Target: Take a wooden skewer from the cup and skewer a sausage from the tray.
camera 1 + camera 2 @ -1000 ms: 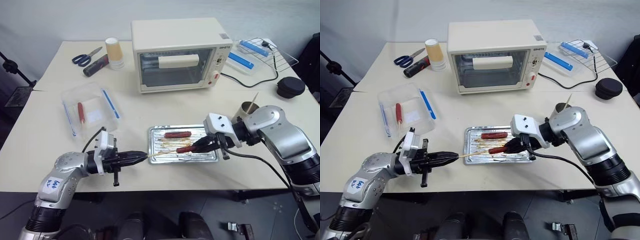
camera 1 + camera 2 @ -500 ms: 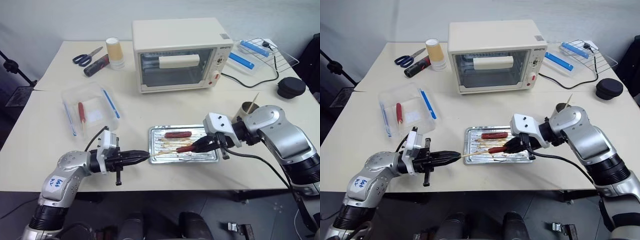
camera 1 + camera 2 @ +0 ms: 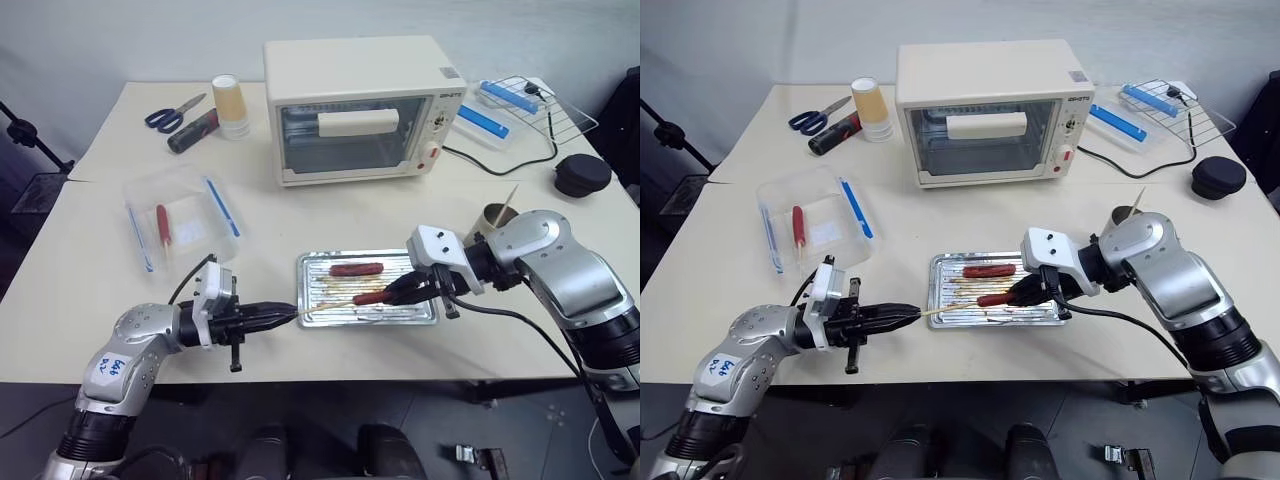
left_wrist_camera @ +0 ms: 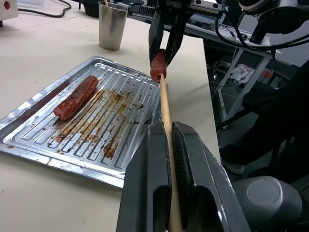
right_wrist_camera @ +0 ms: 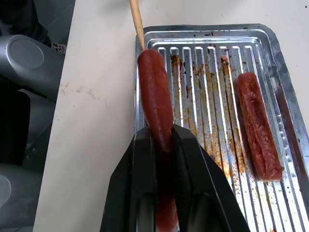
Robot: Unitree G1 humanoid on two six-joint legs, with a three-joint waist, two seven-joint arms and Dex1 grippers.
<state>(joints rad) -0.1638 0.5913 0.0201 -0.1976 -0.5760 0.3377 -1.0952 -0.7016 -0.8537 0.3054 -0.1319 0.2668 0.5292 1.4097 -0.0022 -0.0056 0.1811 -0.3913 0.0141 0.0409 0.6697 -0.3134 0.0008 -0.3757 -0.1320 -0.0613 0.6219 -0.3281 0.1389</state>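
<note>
A pale table [image 3: 300, 215] is set before a plain grey wall. At the far left, scissors [image 3: 172, 112] and a stack of orange-tan cups [image 3: 229, 104] are placed; nearer, a clear box [image 3: 180, 215] with blue clips is seen. A toaster oven [image 3: 360, 108] is stood at the middle rear.

The left gripper [image 3: 285, 316] is held level at the near edge, pointed toward the tray [image 3: 312, 268]. Its fingers are clenched on the blunt end of the skewer [image 4: 163, 104], which is run between them in the left wrist view. The pointed end is directed across the tray's near left part and is met by the tip of the sausage [image 5: 155, 96].

That sausage is grasped lengthwise in the right gripper [image 3: 400, 290] and is held just above the tray's near side. A second sausage [image 3: 355, 269] is left lying on the ribbed floor, farther back. The cup [image 3: 494, 217] is stood behind the right arm, with another stick protruding from it. A wire rack [image 3: 545, 105] and a black lid [image 3: 581, 174] are seen at the far right.

Progress is judged as follows: the skewer has been taken from the cup, and a sausage has been lifted. Tip and sausage end are in contact; how deeply the point has entered cannot be told. The push along the sausage's length is judged to remain.
</note>
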